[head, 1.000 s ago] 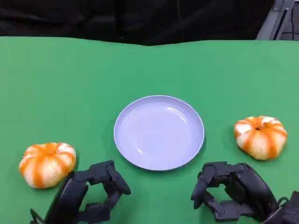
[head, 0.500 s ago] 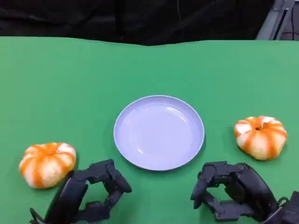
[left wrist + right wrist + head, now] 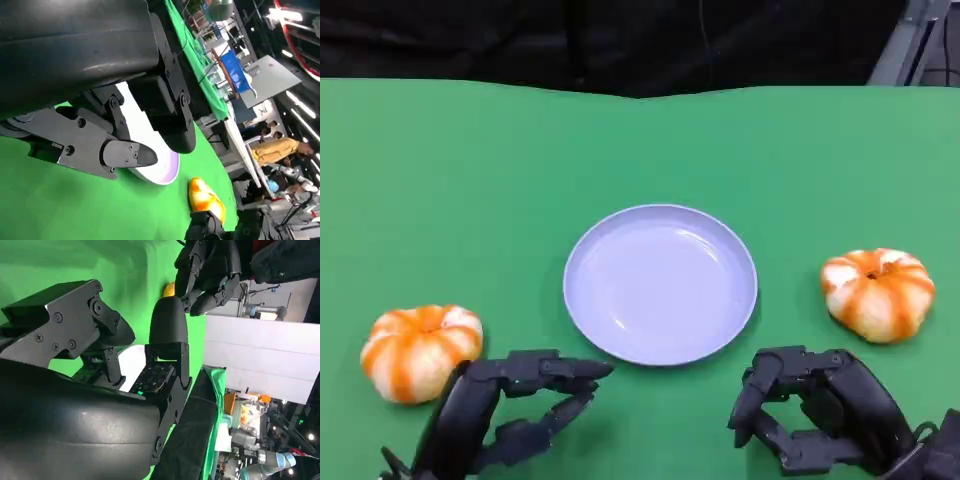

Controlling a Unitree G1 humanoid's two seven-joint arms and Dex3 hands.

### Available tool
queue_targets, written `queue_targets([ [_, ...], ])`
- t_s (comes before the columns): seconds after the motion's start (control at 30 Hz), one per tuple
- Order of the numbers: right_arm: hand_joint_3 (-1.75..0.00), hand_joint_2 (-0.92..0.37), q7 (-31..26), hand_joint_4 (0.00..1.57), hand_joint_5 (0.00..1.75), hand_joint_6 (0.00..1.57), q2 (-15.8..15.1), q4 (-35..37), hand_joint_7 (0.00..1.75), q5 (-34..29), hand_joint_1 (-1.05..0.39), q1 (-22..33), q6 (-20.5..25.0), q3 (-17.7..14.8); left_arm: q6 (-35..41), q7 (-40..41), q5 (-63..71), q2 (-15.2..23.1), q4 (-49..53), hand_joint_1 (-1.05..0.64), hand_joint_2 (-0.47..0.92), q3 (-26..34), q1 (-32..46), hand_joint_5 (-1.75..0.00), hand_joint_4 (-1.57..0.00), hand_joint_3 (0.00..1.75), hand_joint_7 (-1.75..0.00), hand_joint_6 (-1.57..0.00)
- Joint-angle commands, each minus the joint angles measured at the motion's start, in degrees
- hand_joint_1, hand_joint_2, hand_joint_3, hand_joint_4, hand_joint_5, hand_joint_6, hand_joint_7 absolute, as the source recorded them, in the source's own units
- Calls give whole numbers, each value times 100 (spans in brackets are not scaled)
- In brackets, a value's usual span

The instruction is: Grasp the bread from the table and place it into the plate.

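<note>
Green cloth covers the counter (image 3: 470, 180), and in the head view the lilac plate (image 3: 660, 283) is seen at its middle, with nothing in it. One bread (image 3: 420, 351) lies just beside the left hand (image 3: 500, 415); another bread (image 3: 877, 292) lies near the right hand (image 3: 815, 408). The left hand is opening, the right hand shut and nothing grasped. The left hand should be brought over its bread before it is closed.

From the left wrist view, the fingers (image 3: 127, 154) are seen apart in front of the plate (image 3: 162, 172), with the far bread (image 3: 204, 199) beyond.

From the right wrist view, the right hand (image 3: 120, 350) holds nothing; the left hand (image 3: 210, 272) is seen opposite.
</note>
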Motion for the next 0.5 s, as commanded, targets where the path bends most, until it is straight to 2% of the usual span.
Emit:
queue_targets([
  [0.03, -107, -60, 28, 90, 134, 93, -70, 24, 104, 28, 12, 1, 3, -23, -12, -183, -449, 124, -425, -31, 92, 135, 149, -16, -89, 19, 0, -89],
  [0.2, -106, -60, 5, 90, 134, 92, -56, -13, 104, 15, 11, 23, 54, -14, -137, -137, -560, 174, -859, -43, 92, 362, 298, -5, -81, 13, 0, -72],
  [0.5, -104, -61, 37, 91, 134, 92, -47, 23, 104, 45, 11, 3, 51, -15, -86, -87, -584, 238, -1371, -52, 92, 697, 423, -3, -80, 10, 0, -65],
])
